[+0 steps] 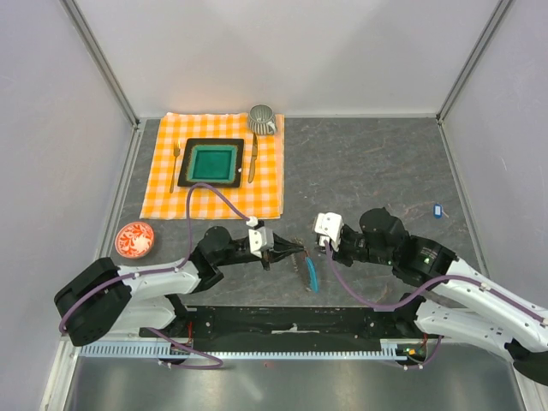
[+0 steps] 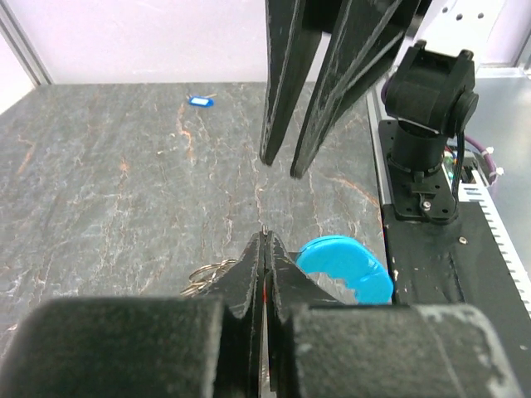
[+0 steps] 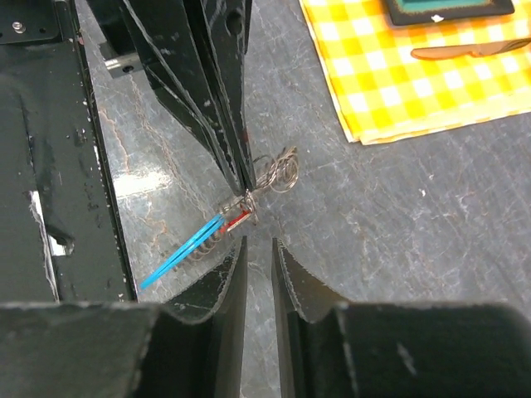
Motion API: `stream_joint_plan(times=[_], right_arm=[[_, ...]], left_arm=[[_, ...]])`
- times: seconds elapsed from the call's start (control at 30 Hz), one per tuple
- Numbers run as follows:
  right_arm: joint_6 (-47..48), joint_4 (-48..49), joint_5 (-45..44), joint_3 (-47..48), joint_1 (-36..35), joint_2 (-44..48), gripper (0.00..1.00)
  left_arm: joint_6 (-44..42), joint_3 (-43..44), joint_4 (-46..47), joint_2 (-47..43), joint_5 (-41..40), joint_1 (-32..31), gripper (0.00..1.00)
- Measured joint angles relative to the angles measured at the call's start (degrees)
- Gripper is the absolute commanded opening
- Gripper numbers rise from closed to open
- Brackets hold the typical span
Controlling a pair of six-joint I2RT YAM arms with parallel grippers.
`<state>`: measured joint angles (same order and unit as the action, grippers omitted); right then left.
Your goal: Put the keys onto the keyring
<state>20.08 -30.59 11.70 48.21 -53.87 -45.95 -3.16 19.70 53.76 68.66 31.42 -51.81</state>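
Item 1: The left end effector (image 2: 265, 240) has its jaws pressed together, clamped on the red key (image 3: 237, 220). A sliver of red shows between the jaws in the left wrist view. In the right wrist view the red tag sticks out just past the fingertips.

Item 2: The right end effector (image 3: 259, 245) faces the left one tip to tip, near but not touching. Its jaws stand slightly apart, with a narrow gap and nothing between them.

Item 3: The keyring (image 3: 278, 172) hangs from the left jaws above the near middle of the counter (image 1: 368, 163), between the 2 end effectors. Its thin coil loops bunch beside the left fingertips. Its light-blue strip (image 2: 344, 267) runs toward the arm bases. Whether the red key is threaded on the coil cannot be told.

Item 4: The blue key (image 1: 437, 210) lies flat on the counter at the far right, well apart from the keyring and from both arms.

Item 5: An orange checked cloth (image 1: 265, 184) at the far left carries a dark square plate (image 1: 244, 145), a fork (image 1: 175, 167), a knife (image 1: 253, 160) and a ribbed cup (image 1: 262, 118). A red-patterned saucer (image 1: 134, 240) sits on the counter near the left edge.
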Motion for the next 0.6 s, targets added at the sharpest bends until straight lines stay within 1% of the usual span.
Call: stream_joint_plan(times=[0.07, 0.2, 0.3, 0.5, 0.6], right_arm=[[-1.55, 1.64, 0.09, -1.75, 0.11, 0.26, 0.28], [-4.57, 4.98, 0.90, -5.60, 0.26, 0.26, 0.28], [-7.41, 9.25, 0.83, -9.16, 0.66, 1.03, 0.28], [-13.16, 20.22, 0.00, -16.90, 2.82, 7.50, 0.29], [-15.04, 24.57, 0.72, -19.21, 3.87, 9.62, 0.29]], left_arm=[[0.68, -1.18, 3.13, -0.07, -0.52, 0.00, 0.02], [2.14, -3.41, 9.38, -0.07, -1.38, 0.00, 0.02], [3.06, -4.52, 13.64, -0.07, -1.44, 0.00, 0.02], [4.46, -5.38, 16.98, 0.20, -1.90, 0.00, 0.02], [4.94, -5.38, 17.25, 0.72, -2.23, 0.00, 0.02]])
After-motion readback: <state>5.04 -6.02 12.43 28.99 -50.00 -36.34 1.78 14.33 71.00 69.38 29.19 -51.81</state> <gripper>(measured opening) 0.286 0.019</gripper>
